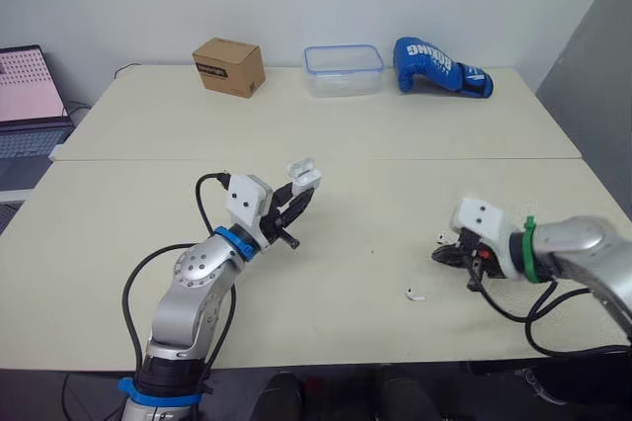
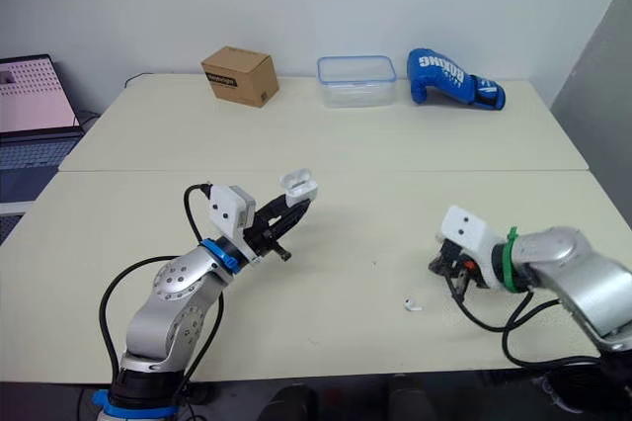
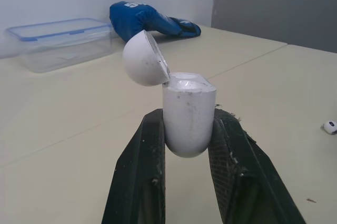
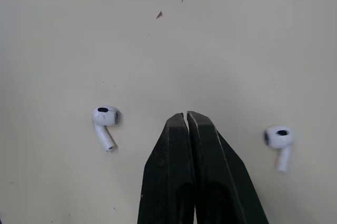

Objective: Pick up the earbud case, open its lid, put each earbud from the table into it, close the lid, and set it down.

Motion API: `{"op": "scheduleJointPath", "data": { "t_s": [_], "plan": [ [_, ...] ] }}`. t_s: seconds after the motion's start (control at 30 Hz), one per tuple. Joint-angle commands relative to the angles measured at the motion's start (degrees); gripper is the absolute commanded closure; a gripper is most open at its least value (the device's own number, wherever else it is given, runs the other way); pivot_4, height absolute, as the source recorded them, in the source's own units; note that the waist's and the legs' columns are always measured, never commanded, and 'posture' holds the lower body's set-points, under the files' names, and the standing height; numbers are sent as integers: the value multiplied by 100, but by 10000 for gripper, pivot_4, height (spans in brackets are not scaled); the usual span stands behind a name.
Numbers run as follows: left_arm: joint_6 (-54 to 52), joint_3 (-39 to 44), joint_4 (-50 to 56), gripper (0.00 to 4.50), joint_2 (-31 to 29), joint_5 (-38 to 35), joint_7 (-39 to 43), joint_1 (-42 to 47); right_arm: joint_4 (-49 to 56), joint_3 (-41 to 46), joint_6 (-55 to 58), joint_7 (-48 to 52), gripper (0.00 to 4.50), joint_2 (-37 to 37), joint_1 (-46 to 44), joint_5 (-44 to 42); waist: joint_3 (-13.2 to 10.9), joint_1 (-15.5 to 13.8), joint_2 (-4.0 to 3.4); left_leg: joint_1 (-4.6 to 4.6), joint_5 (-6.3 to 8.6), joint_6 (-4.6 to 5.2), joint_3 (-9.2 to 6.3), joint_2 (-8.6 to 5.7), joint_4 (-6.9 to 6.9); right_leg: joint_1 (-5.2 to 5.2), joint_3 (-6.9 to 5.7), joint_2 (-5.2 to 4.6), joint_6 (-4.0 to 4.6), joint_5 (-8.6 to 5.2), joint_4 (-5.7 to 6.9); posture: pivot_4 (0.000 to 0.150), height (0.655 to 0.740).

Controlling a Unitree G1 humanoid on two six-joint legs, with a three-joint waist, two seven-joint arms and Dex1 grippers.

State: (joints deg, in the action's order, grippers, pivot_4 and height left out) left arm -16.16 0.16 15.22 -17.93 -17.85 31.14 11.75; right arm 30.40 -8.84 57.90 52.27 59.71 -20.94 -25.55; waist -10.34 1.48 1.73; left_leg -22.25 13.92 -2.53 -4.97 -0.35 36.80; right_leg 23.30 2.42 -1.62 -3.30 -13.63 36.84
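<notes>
Pale cream table, two tops pushed together, a blue boxing glove at the far edge. Held up off it, the earbud case sits upright, pinched by its sides in the left gripper: white, rounded and a bit scuffed, its domed lid hinged back. Low over the table, the right gripper has its fingers pressed together on nothing, one white earbud lying at each side, the other slightly farther from the tips.
</notes>
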Motion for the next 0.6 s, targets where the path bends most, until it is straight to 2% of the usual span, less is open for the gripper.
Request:
{"op": "scheduleJointPath", "data": {
  "t_s": [0.03,0.17,0.33,0.47,0.6],
  "plan": [
    [128,-99,157,37609,80,16,-41,30,470,-162,455,37,35095,39,-282,-195,0,1,0,-2,0,0,1,0,0,2,2,0,0,0,0,1500,7400],
    [131,-181,214,37609,172,64,-148,-69,881,-250,1242,-261,20058,-227,-542,-475,0,-1,-1,-9,1,-1,2,-1,7,8,4,-1,-1,1,2,1500,7400],
    [59,-260,423,37609,216,92,-274,-354,1243,-155,1849,-681,1398,-278,-187,-595,0,-22,-1,-14,2,-3,2,-4,9,8,4,-4,-1,1,0,1500,7400],
    [37,-274,472,37609,201,81,-286,-446,1458,-28,2518,-1057,647,-563,-113,-735,0,-28,-1,-17,2,-3,3,-3,10,14,4,-4,-1,1,3,1500,7400],
    [14,-251,463,37609,167,58,-273,-456,1323,-133,2705,-1299,647,-778,-188,-761,0,-25,-1,-16,2,-3,2,-2,10,14,3,-2,-1,1,4,1500,7400]
  ]
}}
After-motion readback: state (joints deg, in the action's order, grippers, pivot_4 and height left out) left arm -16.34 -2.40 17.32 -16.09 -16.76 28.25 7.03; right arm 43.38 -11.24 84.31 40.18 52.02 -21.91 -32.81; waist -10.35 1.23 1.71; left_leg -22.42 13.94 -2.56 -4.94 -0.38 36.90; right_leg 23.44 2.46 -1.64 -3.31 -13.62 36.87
